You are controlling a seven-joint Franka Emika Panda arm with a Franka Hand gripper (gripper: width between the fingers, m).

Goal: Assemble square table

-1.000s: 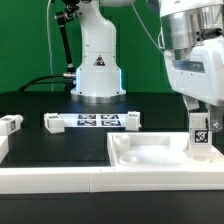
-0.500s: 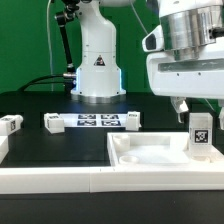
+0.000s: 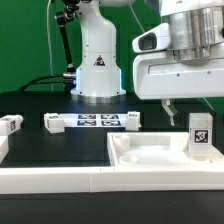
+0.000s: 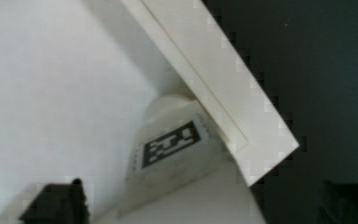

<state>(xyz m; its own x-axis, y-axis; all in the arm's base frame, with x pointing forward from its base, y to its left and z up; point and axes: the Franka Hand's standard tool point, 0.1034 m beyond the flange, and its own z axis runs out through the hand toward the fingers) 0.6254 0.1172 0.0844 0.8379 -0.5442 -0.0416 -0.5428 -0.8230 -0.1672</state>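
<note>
The square table's white slab (image 3: 150,156) lies recessed face up at the exterior view's right. One short white tagged leg (image 3: 200,135) stands upright in its near right corner. My gripper (image 3: 193,105) hangs open just above that leg, apart from it and holding nothing. In the wrist view the same leg (image 4: 172,146) lies below, against the slab's raised rim (image 4: 211,75), and my gripper (image 4: 202,205) shows its dark fingertips (image 4: 55,200) spread wide. More loose legs rest on the black table: one at the far left (image 3: 10,124) and two (image 3: 54,122) (image 3: 131,119) beside the marker board.
The marker board (image 3: 92,121) lies flat in the middle of the table. A long white border wall (image 3: 55,180) runs along the front. The arm's white base (image 3: 98,65) stands at the back with cables beside it.
My gripper has turned in place above the leg. The leg stays upright in the slab's corner.
</note>
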